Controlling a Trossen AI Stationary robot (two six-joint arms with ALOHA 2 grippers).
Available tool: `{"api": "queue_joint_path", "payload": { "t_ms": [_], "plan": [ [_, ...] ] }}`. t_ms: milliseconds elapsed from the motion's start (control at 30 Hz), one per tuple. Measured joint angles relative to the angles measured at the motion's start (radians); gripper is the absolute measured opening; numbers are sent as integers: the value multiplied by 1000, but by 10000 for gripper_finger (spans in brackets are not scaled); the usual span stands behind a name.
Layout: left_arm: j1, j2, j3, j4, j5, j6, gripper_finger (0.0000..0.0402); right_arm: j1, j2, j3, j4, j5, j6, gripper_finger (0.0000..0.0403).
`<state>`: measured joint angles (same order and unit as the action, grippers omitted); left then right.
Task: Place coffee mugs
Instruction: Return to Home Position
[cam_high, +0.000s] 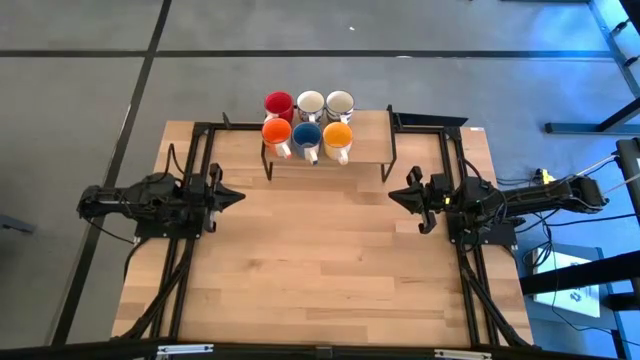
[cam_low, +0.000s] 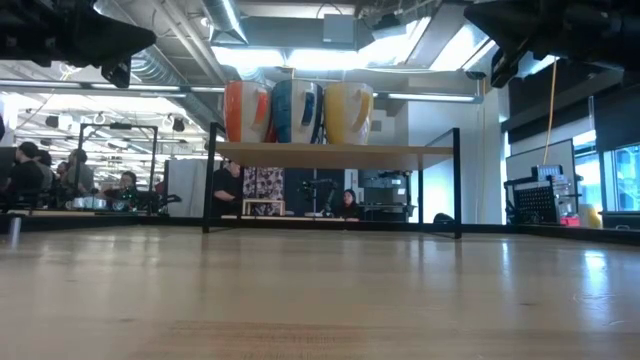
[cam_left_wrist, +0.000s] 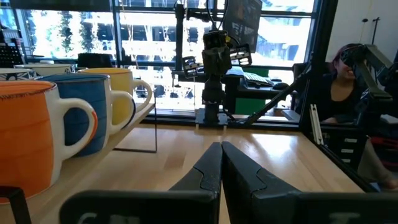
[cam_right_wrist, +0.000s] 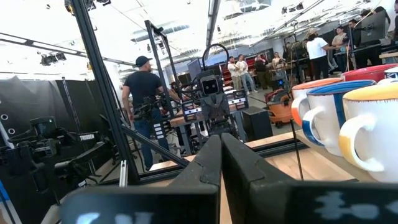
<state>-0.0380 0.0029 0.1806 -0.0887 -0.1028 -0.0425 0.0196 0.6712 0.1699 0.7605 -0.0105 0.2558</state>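
Both pairs of dark fingers are pressed together on nothing, the left gripper over the table's left side and the right gripper over its right. All six coffee mugs stand on the shelf at the far edge. The red mug and two white mugs are behind, and the orange mug, blue mug and yellow-orange mug are in front.

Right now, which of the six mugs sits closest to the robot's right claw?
The yellow-orange mug, at the right end of the front row on the shelf, beside the blue mug; the other four stand farther from the right gripper.
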Motion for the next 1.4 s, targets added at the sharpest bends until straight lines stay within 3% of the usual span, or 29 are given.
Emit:
{"api": "queue_joint_path", "payload": {
  "t_ms": [1400],
  "plan": [
    [0,0,0,0,0,0,2,0,0,0,0,2,46,3]
  ]
}}
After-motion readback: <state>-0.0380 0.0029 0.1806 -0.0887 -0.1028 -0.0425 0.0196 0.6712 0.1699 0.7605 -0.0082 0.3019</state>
